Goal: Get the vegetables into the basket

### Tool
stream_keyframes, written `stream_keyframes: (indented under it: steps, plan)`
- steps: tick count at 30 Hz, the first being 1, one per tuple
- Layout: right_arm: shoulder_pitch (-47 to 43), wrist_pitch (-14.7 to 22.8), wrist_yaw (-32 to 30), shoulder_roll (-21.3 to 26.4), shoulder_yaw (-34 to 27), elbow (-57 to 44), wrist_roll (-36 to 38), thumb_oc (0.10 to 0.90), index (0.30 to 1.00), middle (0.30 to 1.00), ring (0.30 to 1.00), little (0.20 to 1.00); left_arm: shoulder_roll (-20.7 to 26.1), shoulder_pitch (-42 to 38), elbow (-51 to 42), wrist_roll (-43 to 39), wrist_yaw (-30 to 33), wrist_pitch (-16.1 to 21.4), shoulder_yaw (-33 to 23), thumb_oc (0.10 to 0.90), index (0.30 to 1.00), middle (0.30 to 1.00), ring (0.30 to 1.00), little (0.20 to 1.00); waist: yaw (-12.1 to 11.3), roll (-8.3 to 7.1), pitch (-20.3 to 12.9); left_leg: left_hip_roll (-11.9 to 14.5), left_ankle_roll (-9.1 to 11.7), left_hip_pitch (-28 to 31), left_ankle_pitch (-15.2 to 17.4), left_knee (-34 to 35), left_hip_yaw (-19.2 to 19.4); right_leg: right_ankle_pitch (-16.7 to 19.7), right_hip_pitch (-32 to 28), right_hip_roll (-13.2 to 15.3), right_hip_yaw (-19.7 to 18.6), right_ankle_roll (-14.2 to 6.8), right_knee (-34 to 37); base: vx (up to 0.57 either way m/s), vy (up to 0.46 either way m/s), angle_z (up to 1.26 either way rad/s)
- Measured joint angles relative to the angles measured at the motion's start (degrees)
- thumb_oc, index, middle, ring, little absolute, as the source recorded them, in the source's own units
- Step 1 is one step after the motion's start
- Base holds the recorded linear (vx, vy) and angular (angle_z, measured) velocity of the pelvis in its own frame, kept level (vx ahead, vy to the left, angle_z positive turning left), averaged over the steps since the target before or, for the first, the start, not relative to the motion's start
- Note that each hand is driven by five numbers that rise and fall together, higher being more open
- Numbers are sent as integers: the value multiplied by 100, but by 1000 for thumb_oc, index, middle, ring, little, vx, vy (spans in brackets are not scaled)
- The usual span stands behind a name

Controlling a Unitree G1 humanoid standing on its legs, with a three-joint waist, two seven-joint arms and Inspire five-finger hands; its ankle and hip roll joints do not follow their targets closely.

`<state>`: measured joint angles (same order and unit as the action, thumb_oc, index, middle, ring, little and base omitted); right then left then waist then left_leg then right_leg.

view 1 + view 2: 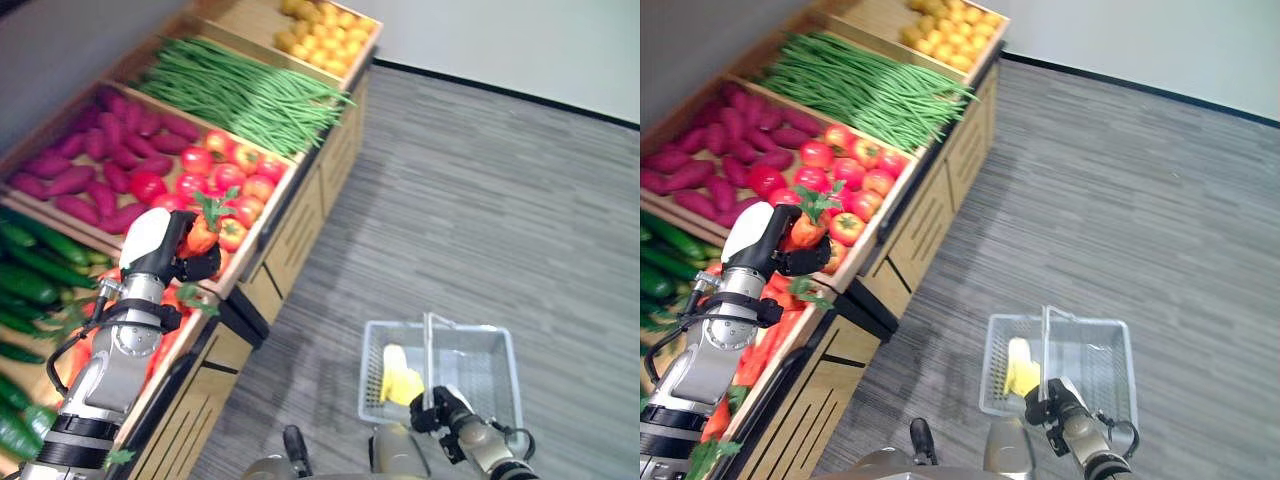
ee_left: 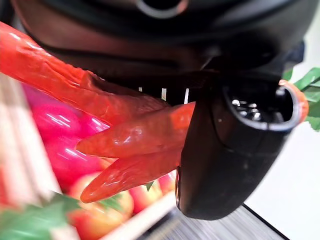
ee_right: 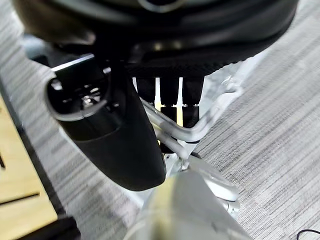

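- left eye view: the left hand (image 1: 165, 245) is raised over the front edge of the produce stand (image 1: 300, 215), with its fingers curled round a bunch of carrots (image 1: 205, 232); the green leaves of the bunch stand up above the hand.
- in the left wrist view the orange carrot tips (image 2: 130, 150) come out past the dark thumb (image 2: 225, 160), which is pressed against them.
- the held carrots are just beside the tomatoes (image 1: 225, 180) in their wooden compartment; purple sweet potatoes (image 1: 95, 160) lie in the same compartment, on its far side from the aisle.
- green beans (image 1: 245, 95) fill the next compartment, and yellow fruits (image 1: 325, 30) the one after it; cucumbers (image 1: 30, 275) lie in the compartment on the other side.
- the right hand (image 1: 445, 410) is closed round the handle (image 3: 175, 131) of the plastic basket (image 1: 495, 350), as the right wrist view shows.
- the basket is over the grey floor (image 1: 480, 200), well apart from the stand, and a yellow corn cob (image 1: 400, 378) lies inside it.
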<state>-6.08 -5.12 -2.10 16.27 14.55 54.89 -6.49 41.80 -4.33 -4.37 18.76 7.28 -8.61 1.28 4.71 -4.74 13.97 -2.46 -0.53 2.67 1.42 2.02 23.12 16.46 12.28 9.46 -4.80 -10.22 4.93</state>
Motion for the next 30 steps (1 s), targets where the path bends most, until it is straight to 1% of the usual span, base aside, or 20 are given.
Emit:
stream_keyframes:
  steps: [1,2,3,4,5,6,7,9,10,11,14,18,21,23,25,26,27,28,29,30]
  plan:
    - [-93,-12,-4,-35,-20,-35,-2,400,300,300,300,300,31,3,0,7,-4,-2,3,400,300,300,300,300,-36,-26,55,82,-36,-5,10,-23,244,-450,114,94,604,5,-14,-250,-52,-115]
    - [-159,-46,-46,-38,-18,-28,-25,400,300,300,300,300,8,-29,-5,28,-5,4,3,400,300,300,300,300,-204,192,184,497,-35,-78,8,-181,473,-549,149,285,1825,-15,-435,-248,-41,-94]
    - [-154,-52,-31,1,-24,-21,-31,400,300,300,300,300,5,-29,-4,33,-6,-3,3,400,300,300,300,300,-237,235,202,574,-29,-73,10,-213,439,-556,-4,383,1943,-22,-615,-140,-19,-42]
    - [-92,-61,-24,14,-14,-21,-36,400,300,300,300,300,-1,-43,-3,35,-6,-24,3,400,300,300,300,300,-237,281,229,629,-16,-55,1,-238,367,-577,-180,469,1749,-31,-922,-114,-18,23]
    - [-24,-75,-13,17,-9,-27,-36,400,300,300,300,300,-26,-63,-6,39,-2,-33,1,400,300,300,300,300,-269,212,189,656,54,-22,-25,-240,286,-772,-371,442,1443,88,-967,-117,-48,25]
    - [-6,-111,10,51,4,-35,-37,400,300,300,300,300,-20,-61,-6,39,7,-43,0,400,300,300,300,300,-354,259,217,693,150,9,-82,-225,264,-868,-409,354,1380,211,-942,-151,-79,3]
    - [-47,-128,10,113,61,-41,-34,400,300,300,300,300,-36,-60,-6,36,6,-52,0,400,300,300,300,300,-414,362,270,785,198,16,-113,-271,280,-862,-463,260,1389,273,-857,-128,-106,-14]
    - [-95,-179,28,184,189,-31,-32,400,300,300,300,300,-71,-56,-7,33,6,-67,-8,400,300,300,300,300,-523,460,263,918,237,38,-137,-382,329,-757,-686,106,1437,445,-462,-86,-132,-27]
    - [-109,-189,85,180,238,-32,-29,400,300,300,300,300,-84,-52,-15,33,6,-66,-54,400,300,300,300,300,-588,460,260,991,246,123,-137,-402,403,-701,-822,10,1450,523,-253,-41,-176,-37]
    - [-117,-189,103,175,277,-34,-27,400,300,300,300,300,-114,-51,-15,34,5,-64,-122,400,300,300,300,300,-596,464,234,1051,291,158,-143,-402,433,-686,-870,-57,1453,543,-158,3,-193,-33]
    - [-109,-193,108,185,267,-19,-27,400,300,300,300,300,-259,-43,-47,34,6,-58,-320,400,300,300,300,300,-556,494,124,1277,575,204,-216,-289,446,-689,-867,-268,1451,565,-88,27,-195,-12]
    - [86,-188,91,185,266,42,-3,400,300,300,300,300,-422,70,-45,32,4,-59,-310,400,300,300,300,300,-521,506,-12,1418,670,240,-277,-286,365,-729,-933,-405,1503,651,-87,-3,-186,3]
    - [174,-147,78,215,206,40,61,400,300,300,300,300,-614,178,9,6,-3,-59,-185,400,300,300,300,300,-472,587,-122,1562,757,245,-340,-306,230,-848,-959,-512,1628,710,-205,-12,-231,17]
    - [211,-148,88,217,211,37,60,400,300,300,300,300,-639,286,15,-89,-18,-63,-116,400,300,300,300,300,-478,620,-167,1674,784,191,-360,-421,119,-930,-944,-588,1716,822,-325,-13,-193,13]
    - [220,-155,87,227,201,39,62,400,300,300,300,300,-712,335,157,-140,-28,-62,-17,400,300,300,300,300,-542,630,-167,1768,789,165,-368,-667,-86,-1129,-905,-626,1732,987,-516,10,-85,4]
    - [228,-160,83,238,194,43,60,400,300,300,300,300,-742,340,321,-205,-47,-64,68,400,300,300,300,300,-572,607,-176,1770,790,42,-408,-941,-410,-1150,-905,-588,1696,1018,-557,51,-19,-12]
    - [204,-164,82,277,196,31,59,400,300,300,300,300,-760,341,474,-219,-104,-74,167,400,300,300,300,300,-625,539,-178,1649,781,-221,-434,-1325,-931,-1146,-894,-502,1525,1042,-552,68,-10,-16]
    - [196,-164,82,341,199,17,60,400,300,300,300,300,-820,371,528,-264,-142,-77,214,400,300,300,300,300,-648,489,-186,1447,808,-496,-387,-1587,-1479,-1101,-831,-414,1385,1100,-539,78,11,-33]
    - [199,-173,81,420,190,32,59,400,300,300,300,300,-907,451,543,-337,-158,-70,283,400,300,300,300,300,-733,436,-208,1102,910,-510,-217,-1150,-2109,-1094,-708,-317,1213,1093,-486,69,26,-38]
    - [202,-178,83,486,168,58,59,400,300,300,300,300,-920,482,543,-350,-197,-66,363,400,300,300,300,300,-752,491,-234,977,875,-479,-226,-598,-2335,-1090,-677,-293,1117,1096,-397,78,37,-31]
